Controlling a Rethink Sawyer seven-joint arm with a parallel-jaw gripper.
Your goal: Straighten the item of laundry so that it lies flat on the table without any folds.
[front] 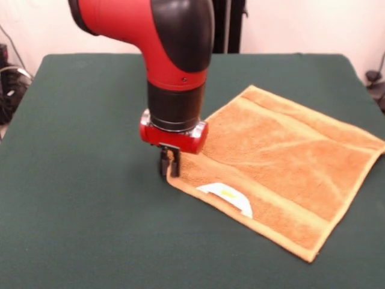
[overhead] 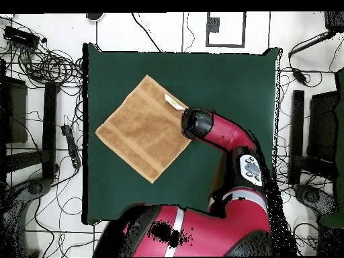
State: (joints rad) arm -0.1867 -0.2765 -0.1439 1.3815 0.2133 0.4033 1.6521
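Observation:
The orange-tan towel [front: 283,162] lies spread as a diamond on the dark green table [front: 78,198], nearly flat with faint creases across its middle. A white label [front: 227,194] lies on top at its near hem. My gripper [front: 169,165] points straight down at the towel's left corner, its black fingers [front: 163,164] close together with a bit of orange cloth between them, right at the table top. In the overhead view the towel [overhead: 143,127] sits left of centre and the arm's wrist [overhead: 196,123] covers its right corner and the gripper.
The red and black arm [front: 174,54] comes down over the table's middle. Cables and stands [overhead: 47,127] lie on the floor around the table. Bare green cloth [overhead: 228,80] surrounds the towel on all sides.

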